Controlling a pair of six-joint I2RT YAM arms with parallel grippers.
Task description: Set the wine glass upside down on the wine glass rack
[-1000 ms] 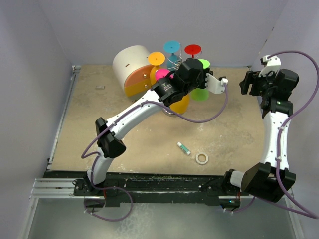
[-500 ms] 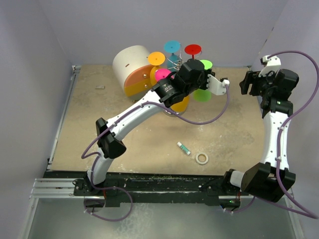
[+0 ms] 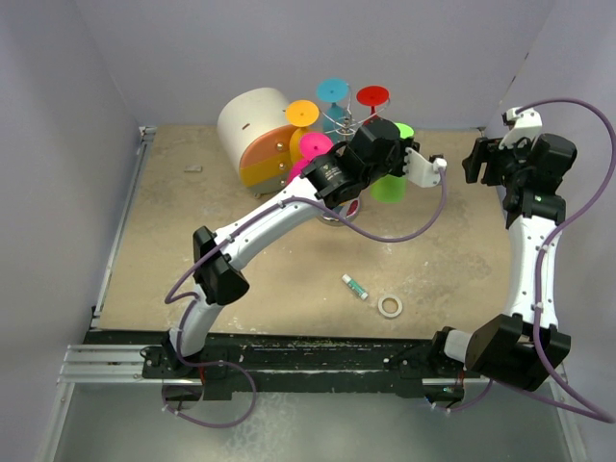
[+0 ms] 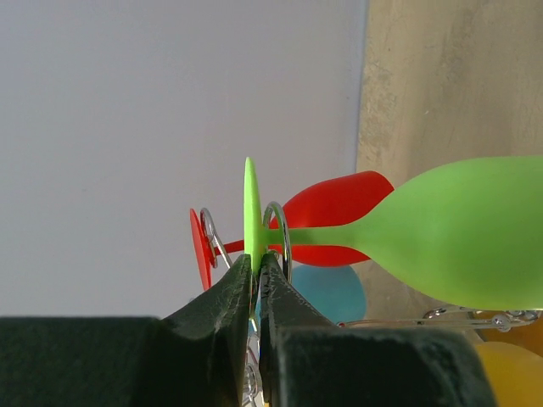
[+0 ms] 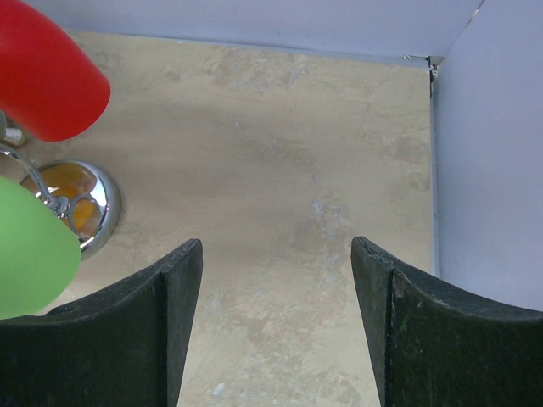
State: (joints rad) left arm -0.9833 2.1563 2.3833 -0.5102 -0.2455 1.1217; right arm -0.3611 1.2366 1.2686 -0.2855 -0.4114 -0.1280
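Observation:
The green wine glass (image 3: pixel 390 185) hangs upside down at the right side of the silver wine glass rack (image 3: pixel 339 120). My left gripper (image 3: pixel 393 141) is shut on the edge of its foot disc (image 4: pixel 249 216). In the left wrist view the gripper (image 4: pixel 255 261) pinches the disc, and the stem lies in a chrome wire loop (image 4: pixel 279 231) of the rack. The green bowl (image 4: pixel 462 233) points right. My right gripper (image 3: pixel 476 160) is open and empty to the right of the rack. It also shows in the right wrist view (image 5: pixel 276 246), above bare table.
Orange (image 3: pixel 301 113), blue (image 3: pixel 333 90), red (image 3: pixel 372 95) and pink (image 3: pixel 316 145) glasses hang on the rack. Its chrome base (image 5: pixel 92 208) stands on the table. A white-and-orange round drawer box (image 3: pixel 252 135) is to the left. A small tube (image 3: pixel 355 286) and a tape roll (image 3: pixel 389 306) lie in front.
My left gripper has moved a little to the front and to the right with the green glass, closer in to the rack's arm. The right arm has not moved.

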